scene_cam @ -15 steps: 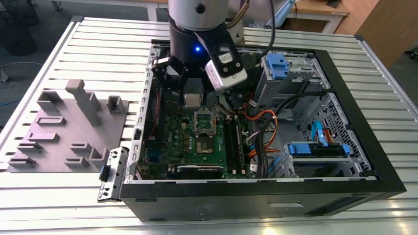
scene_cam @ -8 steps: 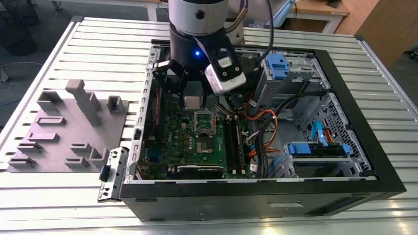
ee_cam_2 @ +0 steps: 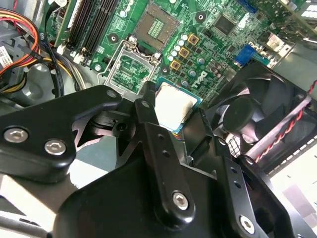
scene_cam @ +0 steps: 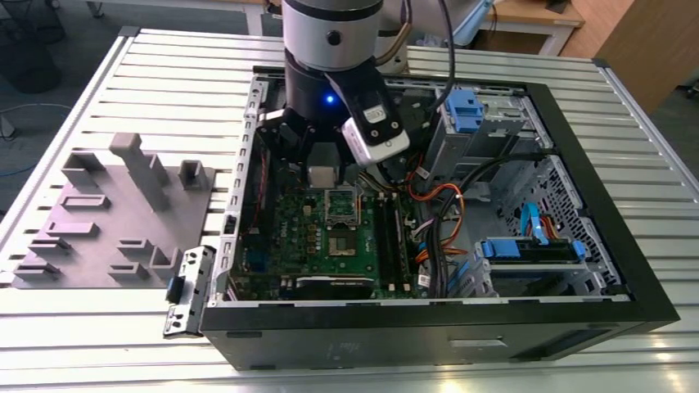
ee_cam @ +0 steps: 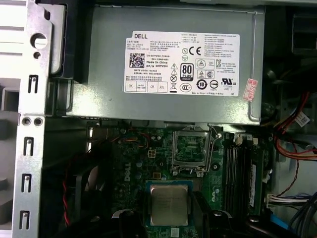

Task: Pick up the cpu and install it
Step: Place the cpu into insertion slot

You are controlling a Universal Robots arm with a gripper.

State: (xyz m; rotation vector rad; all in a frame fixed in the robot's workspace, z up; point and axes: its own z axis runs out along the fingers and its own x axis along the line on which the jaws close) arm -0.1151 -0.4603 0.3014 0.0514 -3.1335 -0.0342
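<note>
A slatted metal table (scene_cam: 131, 65) stands on grey floor (scene_cam: 44, 106), bearing an open computer case (scene_cam: 628, 270) and a grey tray (scene_cam: 104, 237). Over the motherboard (ee_cam: 161, 171), the gripper (ee_cam_2: 174, 116) has its fingers (ee_cam_2: 147, 111) clamped on the cpu (ee_cam_2: 173, 104), near the open socket (ee_cam: 191, 148).

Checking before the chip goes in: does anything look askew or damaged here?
Nothing stands out. The cpu sits square in the gripper, apart from the open, empty socket. No damage shows on either.

A slatted metal table (scene_cam: 110, 344) carries a grey plastic tray (scene_cam: 98, 237) beside an open black computer case (scene_cam: 437, 336).
</note>
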